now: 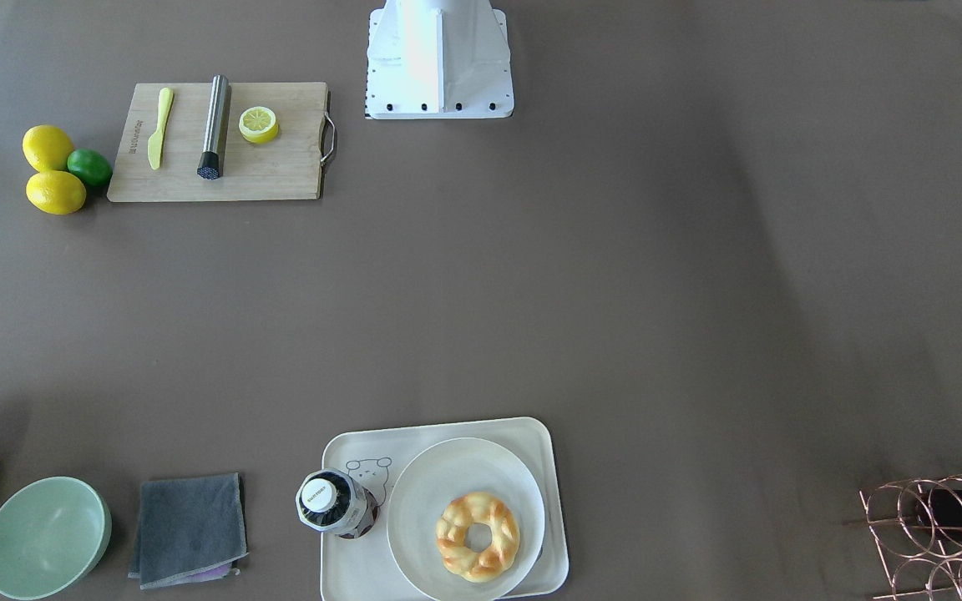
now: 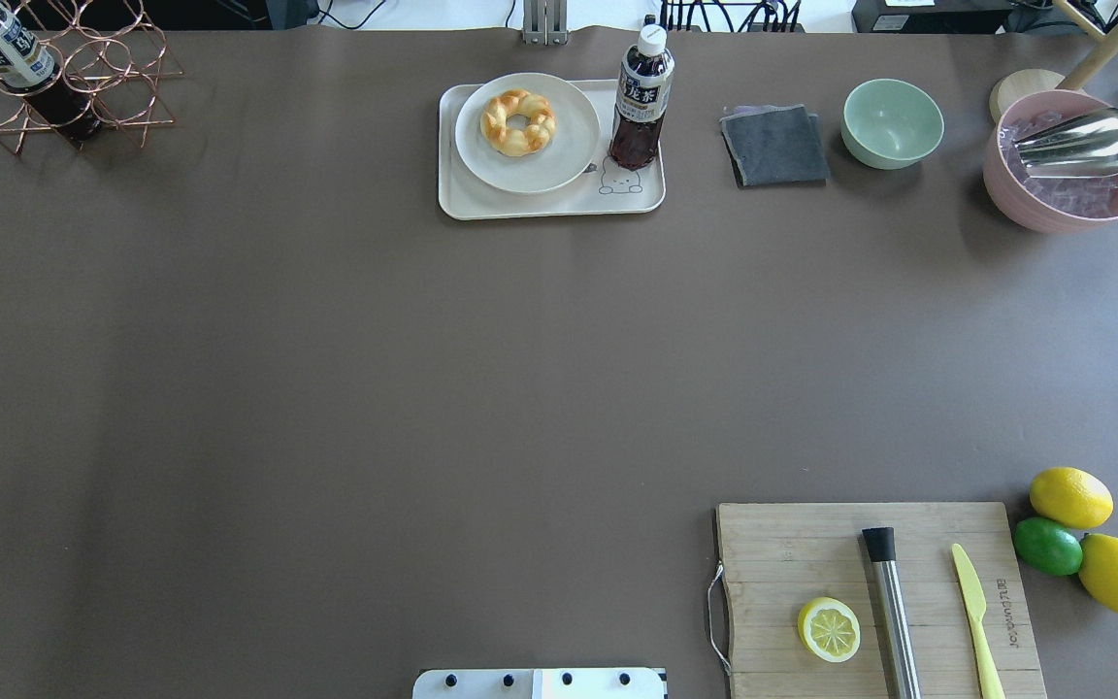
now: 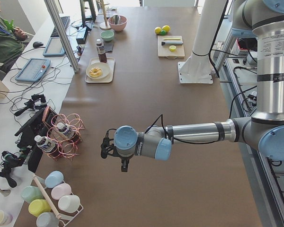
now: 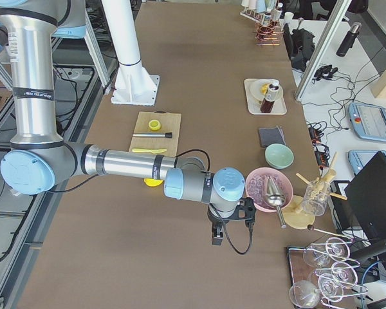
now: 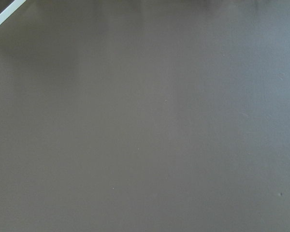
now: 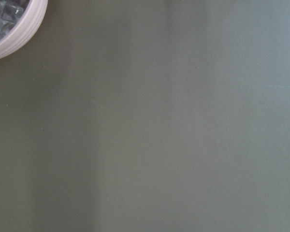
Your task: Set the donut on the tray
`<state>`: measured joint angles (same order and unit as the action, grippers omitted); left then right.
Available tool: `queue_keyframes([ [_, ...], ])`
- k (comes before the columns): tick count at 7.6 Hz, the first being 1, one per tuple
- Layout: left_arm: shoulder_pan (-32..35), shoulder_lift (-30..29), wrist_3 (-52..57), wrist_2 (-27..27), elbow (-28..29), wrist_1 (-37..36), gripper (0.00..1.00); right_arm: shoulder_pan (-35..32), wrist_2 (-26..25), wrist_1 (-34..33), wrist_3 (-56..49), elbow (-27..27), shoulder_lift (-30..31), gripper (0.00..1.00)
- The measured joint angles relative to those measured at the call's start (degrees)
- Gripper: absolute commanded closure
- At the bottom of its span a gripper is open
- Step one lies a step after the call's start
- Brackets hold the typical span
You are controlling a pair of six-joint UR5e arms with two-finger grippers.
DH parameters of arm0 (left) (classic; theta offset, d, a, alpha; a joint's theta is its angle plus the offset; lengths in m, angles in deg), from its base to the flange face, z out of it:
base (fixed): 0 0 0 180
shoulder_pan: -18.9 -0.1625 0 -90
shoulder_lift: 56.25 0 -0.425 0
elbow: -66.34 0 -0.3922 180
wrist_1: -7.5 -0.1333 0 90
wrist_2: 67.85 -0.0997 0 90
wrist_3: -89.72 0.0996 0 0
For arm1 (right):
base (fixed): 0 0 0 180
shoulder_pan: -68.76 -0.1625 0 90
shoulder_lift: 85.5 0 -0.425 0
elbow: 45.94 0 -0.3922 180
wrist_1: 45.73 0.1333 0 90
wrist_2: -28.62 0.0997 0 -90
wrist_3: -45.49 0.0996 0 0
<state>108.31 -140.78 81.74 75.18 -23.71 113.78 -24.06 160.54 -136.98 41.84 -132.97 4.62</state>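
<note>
The donut (image 2: 518,122) sat on the round white plate (image 2: 569,155) inside the tray (image 2: 481,202); I judged placement done. Left gripper (image 3: 105,145) and right gripper (image 4: 217,233) hung far from the tray, jaw state untellable; retreat remained.

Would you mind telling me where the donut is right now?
In the overhead view the donut lies on the round white plate, which sits on the tray at the table's far edge, just left of the tea bottle.

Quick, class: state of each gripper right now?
Left gripper: seen only from the side, cannot be told.
Right gripper: seen only from the side, cannot be told.
</note>
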Motion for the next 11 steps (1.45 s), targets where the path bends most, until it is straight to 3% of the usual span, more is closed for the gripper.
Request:
queue_keyframes([
  [2,0.02,-0.32,4.33,-4.94,-7.04,-12.10,0.01,0.00,0.00,0.01,-0.03,-0.26,0.53,0.00],
  [4,0.70,-1.17,12.23,-11.31,-8.90,-20.53,0.01,0.00,0.00,0.02,-0.04,-0.32,0.72,0.00],
  [6,0.88,-1.33,13.99,-14.56,-9.45,-21.97,0.01,0.00,0.04,0.05,-0.04,-0.38,0.80,0.00],
  [11,1.18,-0.93,13.48,-15.53,-8.68,-21.31,0.01,0.00,0.02,0.11,-0.04,-0.36,0.92,0.00],
])
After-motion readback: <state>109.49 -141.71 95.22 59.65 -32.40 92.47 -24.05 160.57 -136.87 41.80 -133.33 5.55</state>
